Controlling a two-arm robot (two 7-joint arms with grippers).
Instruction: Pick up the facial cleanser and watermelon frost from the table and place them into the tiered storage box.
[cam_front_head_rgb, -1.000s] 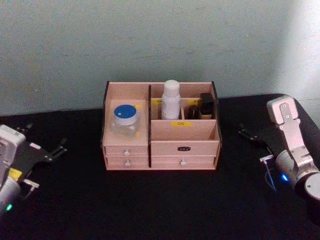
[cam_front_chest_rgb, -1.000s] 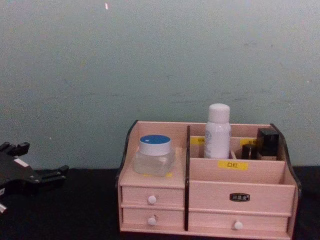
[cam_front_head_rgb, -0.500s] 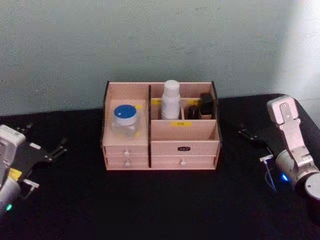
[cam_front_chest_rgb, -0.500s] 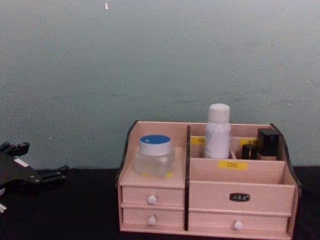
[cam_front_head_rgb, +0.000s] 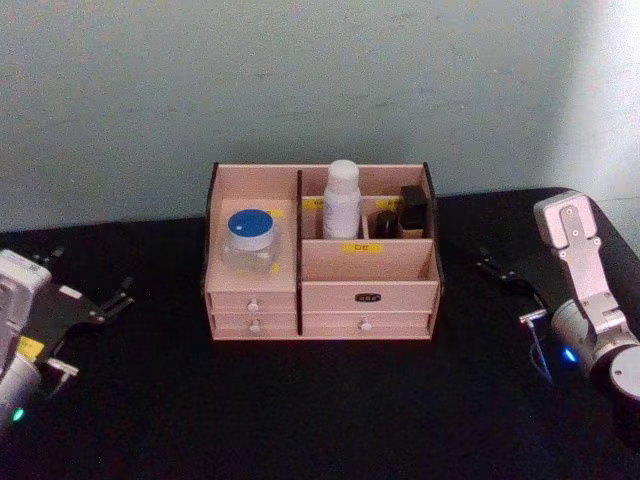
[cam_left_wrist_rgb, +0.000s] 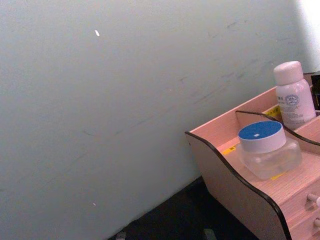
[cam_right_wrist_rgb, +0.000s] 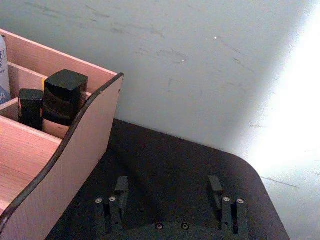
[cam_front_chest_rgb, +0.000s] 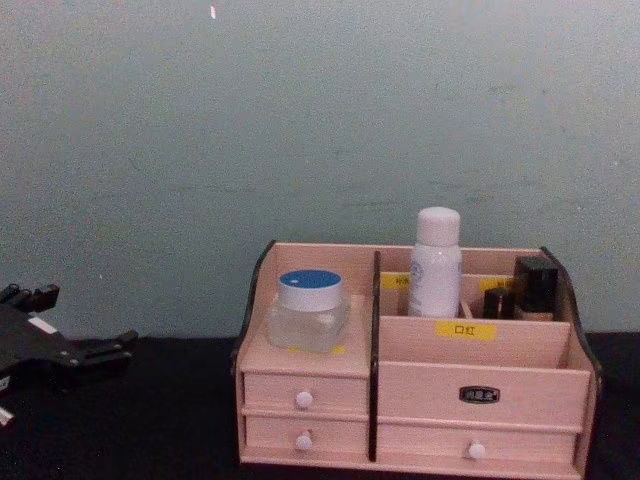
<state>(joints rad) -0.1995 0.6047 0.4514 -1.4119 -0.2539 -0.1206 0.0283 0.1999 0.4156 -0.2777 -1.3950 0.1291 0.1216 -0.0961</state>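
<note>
While both grippers idle apart — tiered storage box (cam_front_head_rgb: 320, 290) well between them.

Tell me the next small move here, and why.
Probably none beyond parking: the blue-lidded jar and white bottle stand inside the tiered storage box, and the left pincer and right pincer sit open and apart from it, holding nothing.

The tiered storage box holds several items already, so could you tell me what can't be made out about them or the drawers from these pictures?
- Drawers of the tiered storage box: shut fronts hide their contents, head and chest views.
- White bottle: its base sits behind the compartment wall; label print too small.
- Two dark items: lower parts hidden by the divider, right wrist view.
- Blue-lidded jar: contents unreadable through the clear body.
- Yellow labels behind the front one: characters too small to read.
</note>
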